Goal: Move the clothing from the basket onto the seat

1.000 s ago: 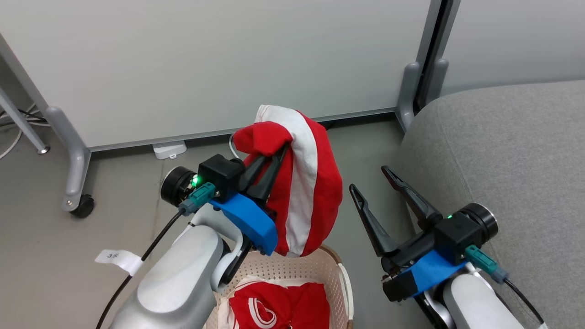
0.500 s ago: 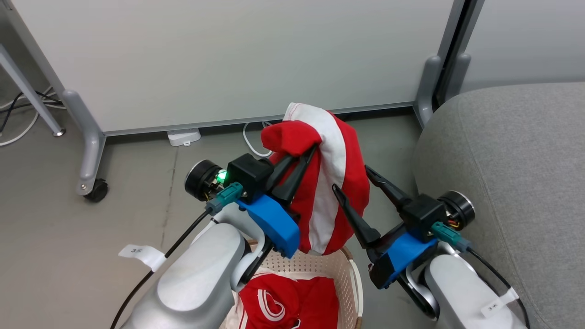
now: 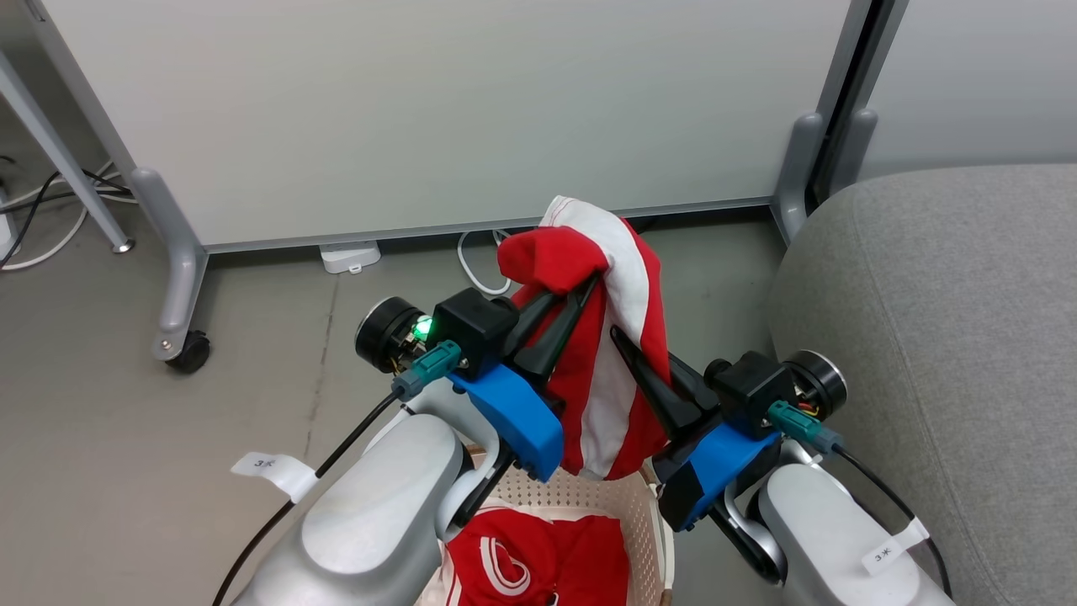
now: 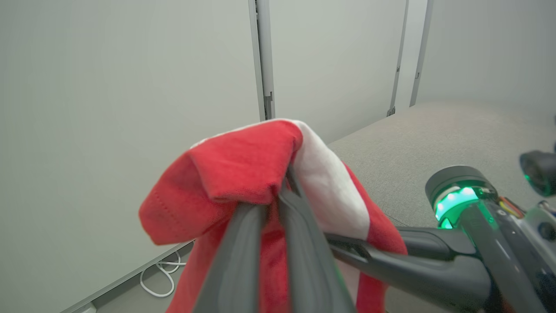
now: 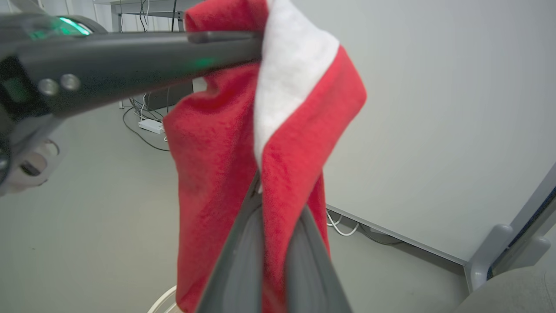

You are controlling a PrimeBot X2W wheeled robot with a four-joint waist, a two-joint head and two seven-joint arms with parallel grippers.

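- Between left hand [image 3: 591, 284] and right hand [image 3: 624, 338], both clamped on it, hangs red clothing [image 3: 551, 252].
- Beneath them: basket [image 3: 589, 497].
- Forearm tag [image 3: 883, 555] reads "3", rest unclear.

My head camera looks steeply down from above at the floor [image 3: 126, 438]. My wrist cameras peer along their own fingers [image 4: 234, 261] from very near, facing the red garment [image 3: 555, 261] from either side; all three views share it.
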